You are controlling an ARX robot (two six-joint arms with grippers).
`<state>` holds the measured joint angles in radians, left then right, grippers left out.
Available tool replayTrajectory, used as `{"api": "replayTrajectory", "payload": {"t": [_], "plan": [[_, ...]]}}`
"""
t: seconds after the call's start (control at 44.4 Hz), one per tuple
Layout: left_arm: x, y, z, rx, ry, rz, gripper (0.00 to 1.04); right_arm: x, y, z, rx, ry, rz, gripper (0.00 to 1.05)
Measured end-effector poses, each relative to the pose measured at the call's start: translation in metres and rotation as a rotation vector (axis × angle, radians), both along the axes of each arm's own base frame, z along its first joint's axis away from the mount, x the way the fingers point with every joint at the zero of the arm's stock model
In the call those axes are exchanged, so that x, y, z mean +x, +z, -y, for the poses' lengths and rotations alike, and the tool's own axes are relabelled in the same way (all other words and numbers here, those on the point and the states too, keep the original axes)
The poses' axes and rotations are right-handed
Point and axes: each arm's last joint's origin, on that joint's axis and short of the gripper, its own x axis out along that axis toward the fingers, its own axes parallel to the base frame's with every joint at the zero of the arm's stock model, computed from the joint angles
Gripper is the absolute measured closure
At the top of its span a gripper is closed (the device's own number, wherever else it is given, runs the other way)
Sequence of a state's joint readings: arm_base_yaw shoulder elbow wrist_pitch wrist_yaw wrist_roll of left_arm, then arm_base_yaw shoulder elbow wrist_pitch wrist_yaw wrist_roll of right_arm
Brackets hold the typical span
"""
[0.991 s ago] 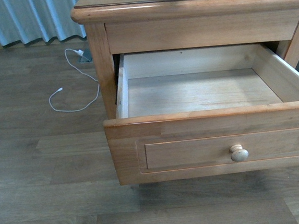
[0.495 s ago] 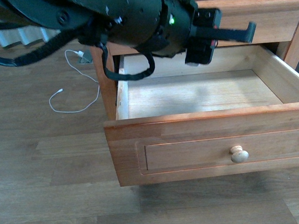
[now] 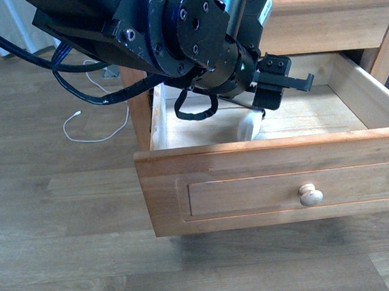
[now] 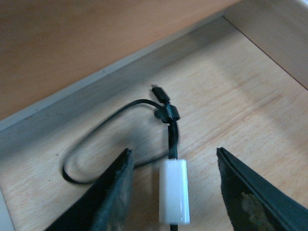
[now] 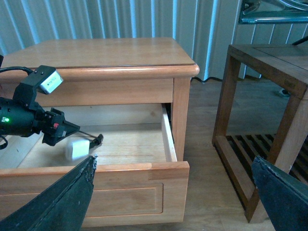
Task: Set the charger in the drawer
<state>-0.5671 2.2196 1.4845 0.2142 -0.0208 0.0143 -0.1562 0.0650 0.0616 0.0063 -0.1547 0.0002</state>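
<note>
The drawer point(image 3: 279, 179) stands pulled out, with its round pale knob point(image 3: 310, 194) on the front. The charger point(image 3: 249, 126), a small white block, lies on the pale drawer floor near the front. In the left wrist view the charger point(image 4: 173, 191) lies with its black cable point(image 4: 96, 144) looped beside it. My left gripper point(image 4: 173, 151) hangs open over it, its jaws on either side and touching nothing. It also shows in the front view point(image 3: 269, 98). My right gripper point(image 5: 173, 161) is open and empty, outside the drawer by its side. The charger also shows there point(image 5: 77, 148).
A plain wood panel point(image 3: 327, 28) sits above the open one. A long thin white cable point(image 3: 91, 131) lies on the wood floor by the cabinet. A wooden side table point(image 5: 269, 96) with a slatted shelf stands close beside the cabinet. Curtains hang behind.
My left arm came into view over the empty drawer, then lowered into it. The white charger now lies on the drawer floor between the open jaws.
</note>
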Motion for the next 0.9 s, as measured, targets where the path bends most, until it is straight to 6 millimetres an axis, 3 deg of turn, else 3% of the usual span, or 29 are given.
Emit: {"api": "replayTrajectory", "payload": {"t": [0.18, 0.315, 0.405, 0.473, 0.585, 0.743, 0.9], "plan": [[-0.007, 0.013, -0.003, -0.032, 0.055, 0.061, 0.26, 0.0, 0.0, 0.0, 0.0, 0.0, 0.0, 0.08], [-0.025, 0.047, -0.018, -0.091, 0.159, 0.156, 0.05, 0.0, 0.0, 0.0, 0.0, 0.0, 0.0, 0.08], [-0.039, 0.073, -0.033, -0.126, 0.234, 0.217, 0.07, 0.0, 0.0, 0.0, 0.0, 0.0, 0.0, 0.08], [-0.058, 0.1, -0.057, -0.172, 0.33, 0.273, 0.06, 0.0, 0.0, 0.0, 0.0, 0.0, 0.0, 0.08], [-0.092, 0.124, -0.095, -0.202, 0.452, 0.341, 0.06, 0.0, 0.0, 0.0, 0.0, 0.0, 0.0, 0.08], [-0.136, 0.134, -0.139, -0.194, 0.585, 0.398, 0.06, 0.0, 0.0, 0.0, 0.0, 0.0, 0.0, 0.08], [-0.204, 0.124, -0.194, -0.156, 0.748, 0.439, 0.06, 0.0, 0.0, 0.0, 0.0, 0.0, 0.0, 0.08]]}}
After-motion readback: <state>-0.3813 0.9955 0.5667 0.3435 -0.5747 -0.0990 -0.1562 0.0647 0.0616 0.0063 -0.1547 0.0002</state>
